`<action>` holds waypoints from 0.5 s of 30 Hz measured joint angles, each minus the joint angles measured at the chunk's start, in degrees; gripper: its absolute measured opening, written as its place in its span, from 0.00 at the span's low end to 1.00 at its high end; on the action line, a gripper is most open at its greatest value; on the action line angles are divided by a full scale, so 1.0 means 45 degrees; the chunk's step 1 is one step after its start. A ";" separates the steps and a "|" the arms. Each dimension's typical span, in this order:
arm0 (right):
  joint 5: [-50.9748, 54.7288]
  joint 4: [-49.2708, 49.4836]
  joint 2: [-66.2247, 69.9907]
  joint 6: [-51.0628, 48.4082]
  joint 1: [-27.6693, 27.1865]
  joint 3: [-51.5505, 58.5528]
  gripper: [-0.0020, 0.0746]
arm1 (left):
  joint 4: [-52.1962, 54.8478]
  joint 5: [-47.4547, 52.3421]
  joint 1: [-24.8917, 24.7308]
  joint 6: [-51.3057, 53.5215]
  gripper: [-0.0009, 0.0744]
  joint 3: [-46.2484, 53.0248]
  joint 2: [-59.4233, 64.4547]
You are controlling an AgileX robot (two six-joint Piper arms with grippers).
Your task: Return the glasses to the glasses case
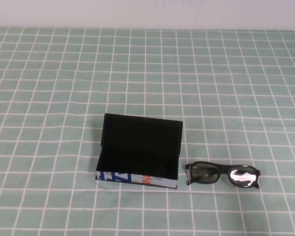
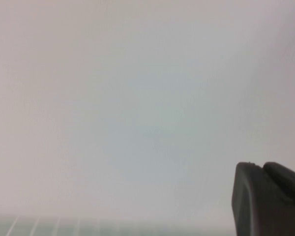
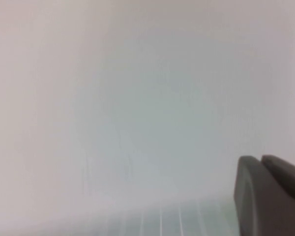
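A surface (image 1: 49, 73) covered in green cloth with a white grid carries two objects. The glasses case (image 1: 137, 150), black and box-shaped, sits near the middle with its hinged lid standing open and its white side strip printed in blue and orange facing the near edge. Just to its right, close beside it but apart, the glasses (image 1: 222, 175) lie flat on the cloth, their dark lenses catching a bright reflection. A pale wall meets the surface's far edge.

The left pincer (image 2: 268, 201) and right pincer (image 3: 268, 194) are raised clear of the surface, facing that wall.
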 joint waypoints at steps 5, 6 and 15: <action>-0.5357 0.0000 0.0000 0.0000 0.0000 0.0000 0.01 | 0.0000 -0.4859 0.0000 -0.2580 0.01 0.0000 0.0000; -0.6206 0.0000 0.0000 0.0068 0.0000 -0.0158 0.01 | 0.0000 -0.5703 0.0000 -0.3024 0.01 -0.0024 0.0000; -0.5389 0.0111 -0.0027 0.1286 0.0000 -0.5302 0.01 | 0.0237 -0.5548 -0.0041 -0.3268 0.01 -0.3701 -0.0038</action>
